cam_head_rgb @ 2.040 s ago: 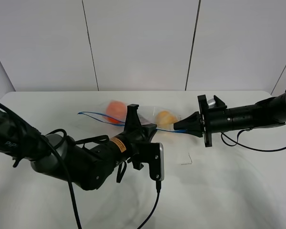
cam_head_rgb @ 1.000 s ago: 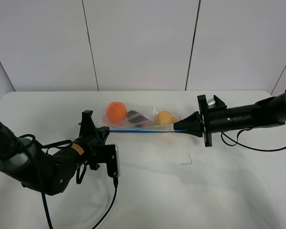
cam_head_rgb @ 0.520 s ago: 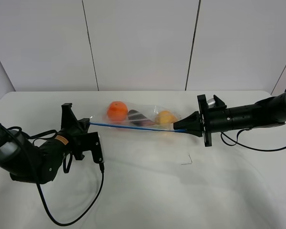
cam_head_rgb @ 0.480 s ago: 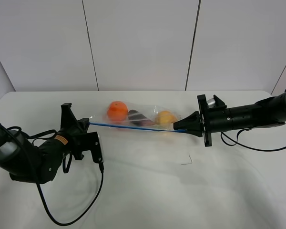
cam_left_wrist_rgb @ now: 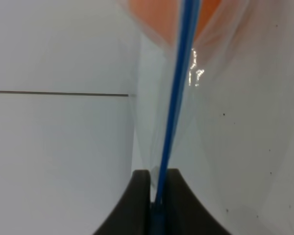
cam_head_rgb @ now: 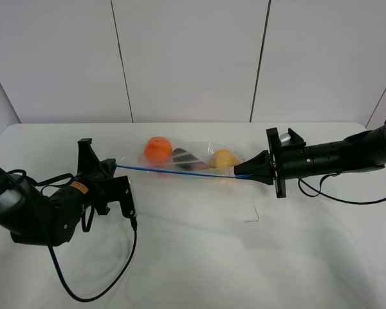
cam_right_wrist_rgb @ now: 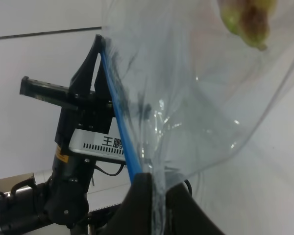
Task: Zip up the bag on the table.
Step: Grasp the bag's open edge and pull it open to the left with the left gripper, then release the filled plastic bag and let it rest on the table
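Over the last two seconds I'd run my left gripper [cam_head_rgb: 113,167] along the blue zipper strip [cam_head_rgb: 174,170], from mid-bag out to its far left end. In the final half second it only crept a touch further. My right gripper [cam_head_rgb: 240,172] hadn't budged and stayed clamped on the strip's other end. Both sets of jaws were pinched tight on the strip, which ran taut as one straight line between them. The bag [cam_head_rgb: 193,154] sat stretched between the grippers at the rear middle of the table [cam_head_rgb: 257,257], with the orange [cam_head_rgb: 157,149] inside. I judged the zip pass basically done, and letting go looked like the next step.
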Tool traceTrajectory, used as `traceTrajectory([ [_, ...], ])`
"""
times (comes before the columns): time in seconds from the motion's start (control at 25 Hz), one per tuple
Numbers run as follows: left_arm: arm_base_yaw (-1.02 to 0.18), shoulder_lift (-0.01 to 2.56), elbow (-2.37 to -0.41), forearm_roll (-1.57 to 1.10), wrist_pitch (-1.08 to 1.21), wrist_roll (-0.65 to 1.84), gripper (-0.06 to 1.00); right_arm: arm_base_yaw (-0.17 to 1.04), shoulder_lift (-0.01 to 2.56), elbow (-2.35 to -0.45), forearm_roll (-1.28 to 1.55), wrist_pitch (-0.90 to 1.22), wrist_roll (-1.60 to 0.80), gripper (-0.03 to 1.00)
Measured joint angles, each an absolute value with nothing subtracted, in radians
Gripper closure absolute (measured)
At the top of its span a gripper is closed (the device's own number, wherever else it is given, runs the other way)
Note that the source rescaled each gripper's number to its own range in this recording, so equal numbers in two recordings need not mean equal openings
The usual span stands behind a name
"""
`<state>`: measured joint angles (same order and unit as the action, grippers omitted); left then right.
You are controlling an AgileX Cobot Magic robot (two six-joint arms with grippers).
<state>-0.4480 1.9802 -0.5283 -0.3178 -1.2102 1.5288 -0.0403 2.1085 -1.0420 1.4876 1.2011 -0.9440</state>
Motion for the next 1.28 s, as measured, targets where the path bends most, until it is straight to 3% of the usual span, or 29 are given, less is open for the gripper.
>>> traceTrajectory([
  [0.2,-0.446,1.98,-0.528,-0.332,-1.198,1.529,0.87,-0.04,2.108,-1.042,1.486,1.201,-0.944,0.96],
  [0.32,-0.443,1.98,-0.527,-0.373,-1.158,1.53,0.69,-0.041,2.108,-1.042,1.482,1.201,-0.944,0.96],
  [0.44,-0.443,1.98,-0.527,-0.384,-1.135,1.53,0.42,-0.041,2.108,-1.042,1.482,1.201,-0.944,0.96],
  [0.56,-0.443,1.977,-0.526,-0.385,-1.13,1.53,0.3,-0.041,2.108,-1.042,1.482,1.201,-0.944,0.96],
  [1.28,-0.316,1.792,-0.523,-0.385,-1.161,1.401,0.26,-0.041,2.108,-1.042,1.485,1.201,-0.944,0.96],
])
